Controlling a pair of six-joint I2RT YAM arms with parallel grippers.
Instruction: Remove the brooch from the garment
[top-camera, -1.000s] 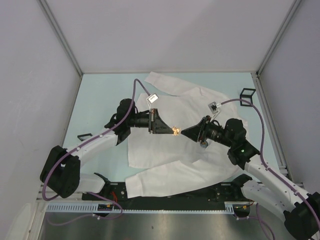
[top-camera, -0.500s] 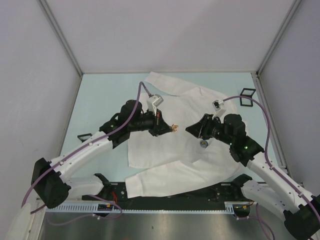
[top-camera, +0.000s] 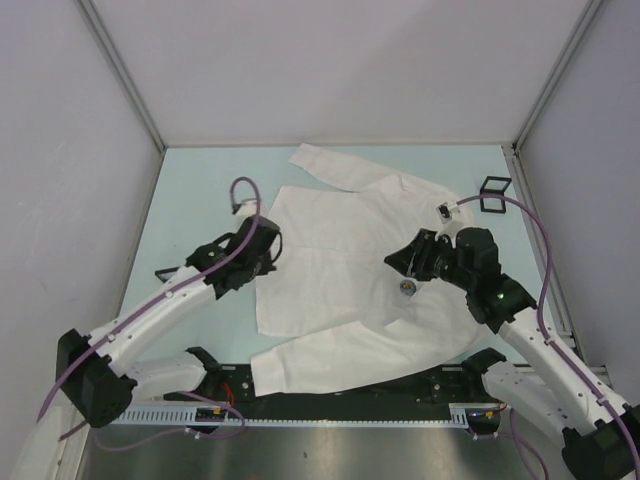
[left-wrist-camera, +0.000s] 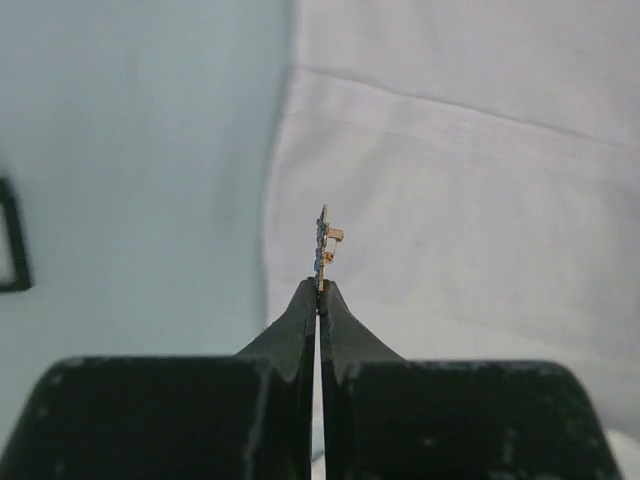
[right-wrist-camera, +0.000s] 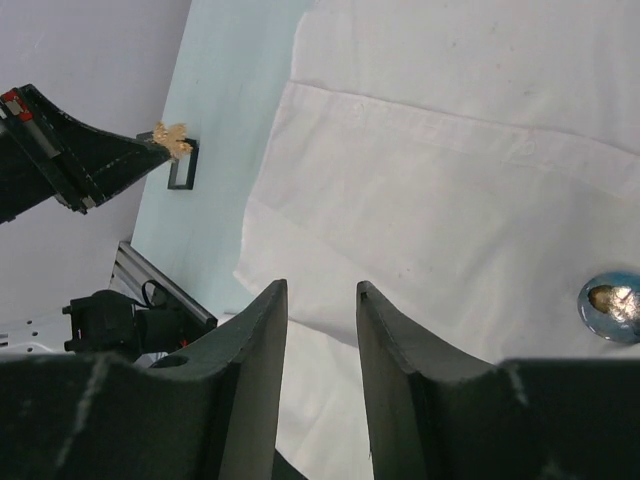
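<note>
While still in left hand (left-wrist-camera: 318, 289), brooch (left-wrist-camera: 323, 245) now at edge of garment (left-wrist-camera: 480, 180)

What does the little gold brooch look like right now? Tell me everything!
The brooch is tiny, gold and shiny like metal, with a spiky, flower-like outline in the right wrist view. Edge-on from the left wrist it is thin and flat, with a small peg sticking out of one side. Only the shut jaws of the left gripper touch it, pinching its lower edge. It is held in the air, off the white shirt.
</note>
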